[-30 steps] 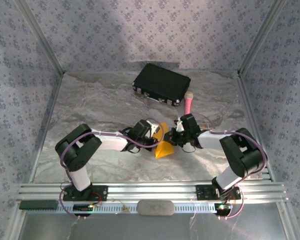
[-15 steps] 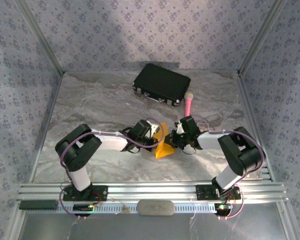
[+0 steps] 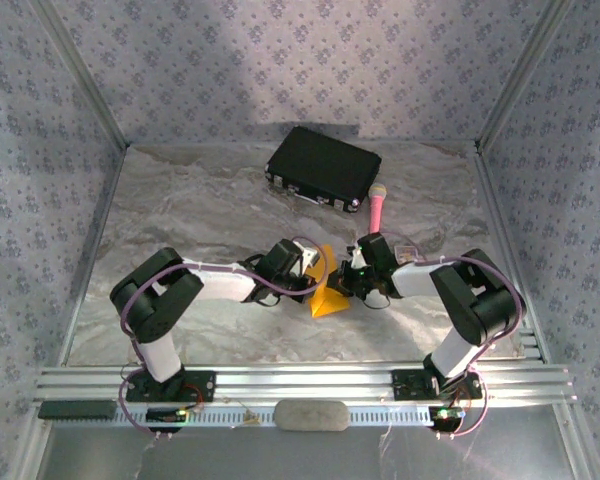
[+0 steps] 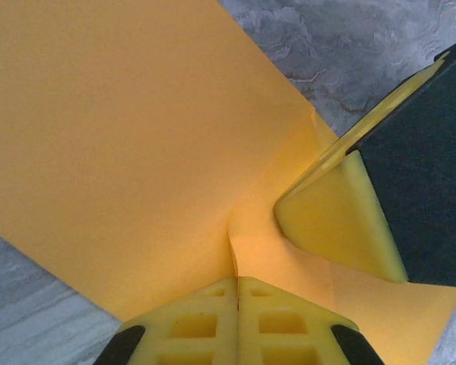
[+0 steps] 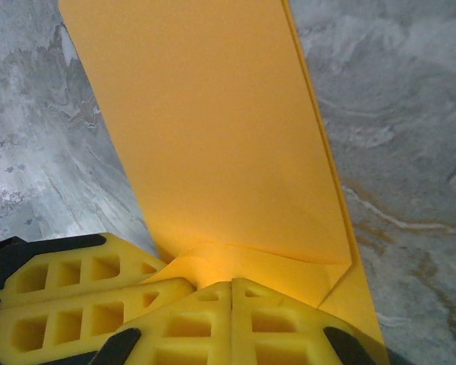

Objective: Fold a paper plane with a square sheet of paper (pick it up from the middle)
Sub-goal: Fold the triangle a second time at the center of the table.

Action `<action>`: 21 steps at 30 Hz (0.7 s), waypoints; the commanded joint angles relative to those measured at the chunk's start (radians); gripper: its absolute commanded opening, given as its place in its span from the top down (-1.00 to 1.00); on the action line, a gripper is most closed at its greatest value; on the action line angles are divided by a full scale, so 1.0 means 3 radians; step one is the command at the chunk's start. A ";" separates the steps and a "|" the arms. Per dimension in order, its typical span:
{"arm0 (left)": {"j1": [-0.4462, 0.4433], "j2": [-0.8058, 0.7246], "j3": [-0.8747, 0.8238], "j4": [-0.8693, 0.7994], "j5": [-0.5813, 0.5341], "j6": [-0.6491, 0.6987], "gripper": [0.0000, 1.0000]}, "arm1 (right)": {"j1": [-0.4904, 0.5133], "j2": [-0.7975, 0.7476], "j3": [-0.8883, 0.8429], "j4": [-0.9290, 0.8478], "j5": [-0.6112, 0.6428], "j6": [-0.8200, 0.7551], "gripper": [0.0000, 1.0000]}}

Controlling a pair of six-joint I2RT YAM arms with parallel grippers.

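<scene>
The orange-yellow square sheet of paper (image 3: 328,296) lies folded at mid table, between both grippers. My left gripper (image 3: 315,284) is shut on a raised crease of the sheet; in the left wrist view its tips (image 4: 237,280) pinch a thin upright ridge of the paper (image 4: 121,129). My right gripper (image 3: 344,283) is shut too. In the right wrist view its closed tips (image 5: 233,283) rest against a turned-up flap of the paper (image 5: 220,137), with no paper visibly between them. The right gripper's finger (image 4: 330,220) bears on the sheet beside the left tips.
A black case (image 3: 323,167) lies at the back of the table. A pink microphone (image 3: 377,207) lies just right of it, close behind the right wrist. Patterned walls close in three sides, and a metal rail (image 3: 300,383) runs along the near edge.
The right gripper has dipped a little lower over the paper. The left arm and the sheet have hardly moved.
</scene>
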 commanded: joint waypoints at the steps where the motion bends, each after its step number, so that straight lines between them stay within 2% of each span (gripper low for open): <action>1: -0.0002 -0.0027 0.0052 -0.0299 0.0035 0.0020 0.87 | 0.0017 0.0039 -0.0095 -0.0236 0.0209 -0.0005 0.99; 8: 0.0066 -0.0347 0.0144 -0.0585 -0.0108 -0.0200 0.30 | 0.0112 -0.0052 -0.0167 -0.0086 0.0329 0.0242 0.99; 12: 0.0119 -0.0614 0.0103 -0.0716 -0.0173 -0.0370 0.16 | 0.0136 -0.0075 -0.0189 -0.0074 0.0416 0.0326 0.99; 13: 0.0121 -0.0684 0.0095 -0.0743 -0.0164 -0.0408 0.17 | 0.0139 -0.0081 -0.0209 -0.0044 0.0430 0.0369 0.99; 16: 0.0123 -0.0831 0.0092 -0.0807 -0.0046 -0.0454 0.38 | 0.0160 -0.0107 -0.0263 0.0056 0.0471 0.0485 0.99; 19: 0.0117 -0.0859 0.0091 -0.0749 0.0218 -0.0545 0.62 | 0.0185 -0.0112 -0.0266 0.0073 0.0495 0.0514 0.99; 21: 0.0113 -0.0817 0.0098 -0.0670 0.0428 -0.0605 0.69 | 0.0187 -0.0107 -0.0268 0.0074 0.0498 0.0524 0.99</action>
